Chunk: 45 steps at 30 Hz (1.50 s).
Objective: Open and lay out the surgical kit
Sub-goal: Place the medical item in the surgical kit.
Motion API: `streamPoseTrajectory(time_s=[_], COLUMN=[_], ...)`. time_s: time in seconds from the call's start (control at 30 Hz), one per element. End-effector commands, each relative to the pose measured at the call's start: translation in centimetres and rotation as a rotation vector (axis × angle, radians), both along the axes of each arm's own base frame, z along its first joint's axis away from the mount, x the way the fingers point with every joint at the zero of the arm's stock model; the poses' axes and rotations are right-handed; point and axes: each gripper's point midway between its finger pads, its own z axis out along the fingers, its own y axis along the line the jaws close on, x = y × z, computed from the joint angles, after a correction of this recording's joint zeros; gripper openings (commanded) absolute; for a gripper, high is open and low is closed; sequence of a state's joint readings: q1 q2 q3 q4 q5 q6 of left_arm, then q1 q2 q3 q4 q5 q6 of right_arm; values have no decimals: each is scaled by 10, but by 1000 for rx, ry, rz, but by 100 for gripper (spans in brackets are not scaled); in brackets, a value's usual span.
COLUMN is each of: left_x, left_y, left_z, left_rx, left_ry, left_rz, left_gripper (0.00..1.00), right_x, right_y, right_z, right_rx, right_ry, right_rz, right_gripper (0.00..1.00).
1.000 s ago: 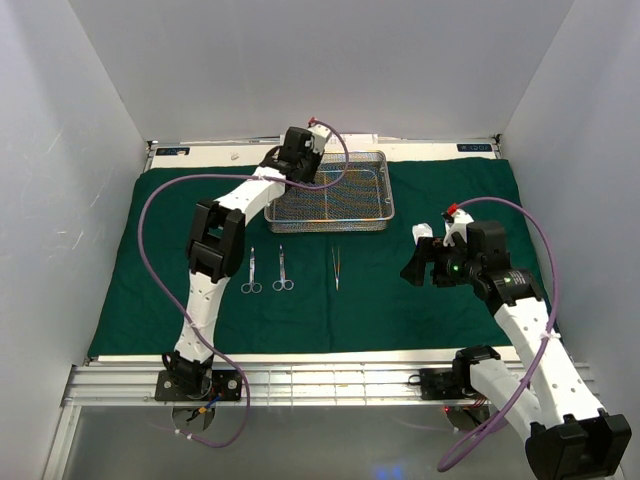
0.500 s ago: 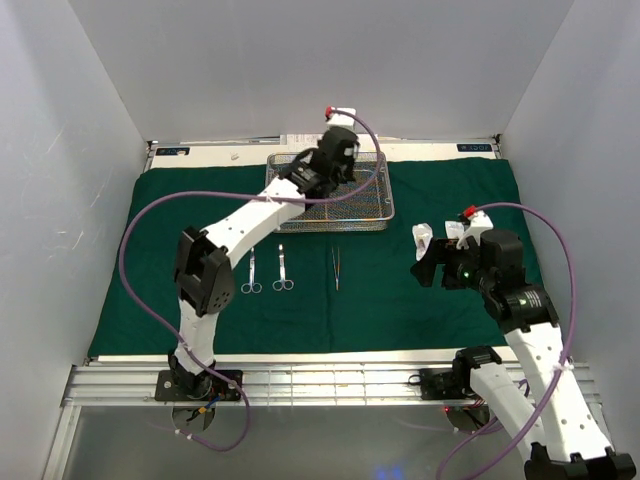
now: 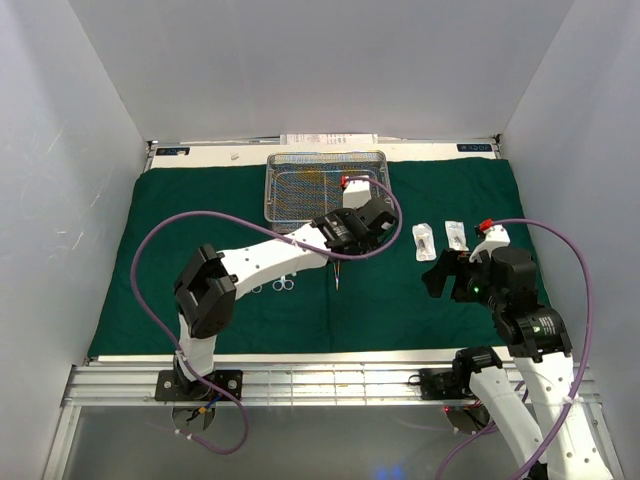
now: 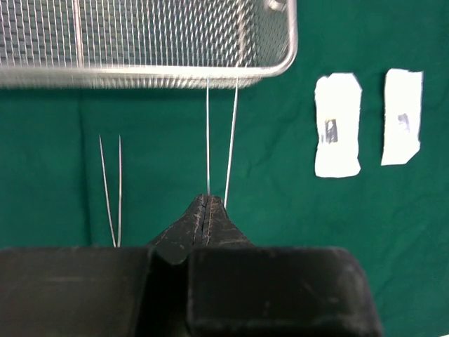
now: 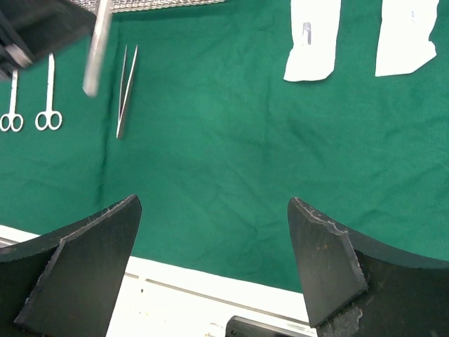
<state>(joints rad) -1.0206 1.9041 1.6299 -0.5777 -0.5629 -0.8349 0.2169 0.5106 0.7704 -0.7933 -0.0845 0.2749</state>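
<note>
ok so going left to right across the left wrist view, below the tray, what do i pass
loose tweezers → held tweezers in the left claw → left white packet → right white packet

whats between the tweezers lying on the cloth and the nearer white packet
The second tweezers, pinched in the left gripper; otherwise bare cloth. The left wrist view shows it.

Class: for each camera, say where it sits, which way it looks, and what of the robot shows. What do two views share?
Top: above and behind, looking down on the green cloth; both arms show.
Left wrist: looks past its shut left tool, gripping tweezers, towards the tray.
Right wrist: looks down at the cloth through the open right tool.
Shared: both wrist views show the two white packets.
</note>
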Motion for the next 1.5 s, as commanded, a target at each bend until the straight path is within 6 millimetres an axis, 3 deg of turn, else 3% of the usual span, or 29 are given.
streamPoseTrajectory(time_s=[0.0,0.23,0.53,1.07,1.47], left_x=[-13,-18,-24,-25,-21], left_y=[1,0,3,9,3], left_z=[-7,-52,-87,-106,-117], left_rx=[-45,20,76,131,143], left_ry=[13,70,108,126,122], left_rz=[107,133,85,26,21], left_gripper=[0,0,0,0,0], right_x=[-4,-7,-7,-5,-5], right_y=[1,2,3,3,4], right_z=[10,10,7,1,1], right_rx=[6,-12,-36,-64,-63], right_ry=[-23,-24,-24,-16,-13], right_rz=[7,25,47,61,71], right_gripper=[90,90,90,90,90])
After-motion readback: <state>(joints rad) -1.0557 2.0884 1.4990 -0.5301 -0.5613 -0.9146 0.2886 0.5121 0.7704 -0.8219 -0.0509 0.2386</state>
